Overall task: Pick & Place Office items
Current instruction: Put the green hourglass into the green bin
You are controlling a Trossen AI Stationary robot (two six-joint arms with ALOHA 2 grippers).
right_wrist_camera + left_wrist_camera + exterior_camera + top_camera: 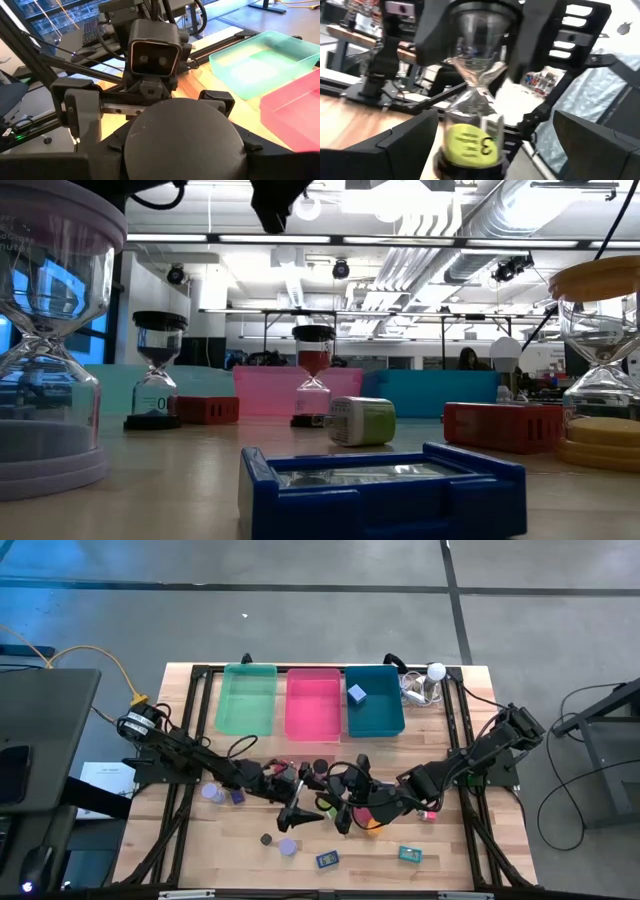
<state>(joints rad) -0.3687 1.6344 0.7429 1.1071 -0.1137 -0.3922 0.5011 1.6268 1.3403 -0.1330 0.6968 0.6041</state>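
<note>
- One sand timer [475,100] with a yellow label marked 3 and a black cap [182,137] hangs above the middle of the surface [180,860], gripped at its upper end by my right fingers [280,160], which are closed on it.
- Both my left fingers [400,150] are spread wide, one on each side of the timer's lower end, and they do not close on it.
- Two arms meet there in the high view, the left coming in from the left edge and the right from the right edge.
- Loose pieces lie near: a black disc [267,838], a lavender disc [287,846], a second lavender disc [211,792], a blue block [327,860] and a teal block [410,854] toward the front edge.
- From table height I see a red-sand timer [313,370] standing upright, a green-and-white block [362,420] beside it and a red block [500,425].
- Farther back stand the green bin [247,698], pink bin [313,703] and teal bin [385,720] in a row, touching or nearly so.
- One blue cube [357,694] lies in the teal bin.
- Just beside that bin sits a white ball-topped gadget [433,675].
</note>
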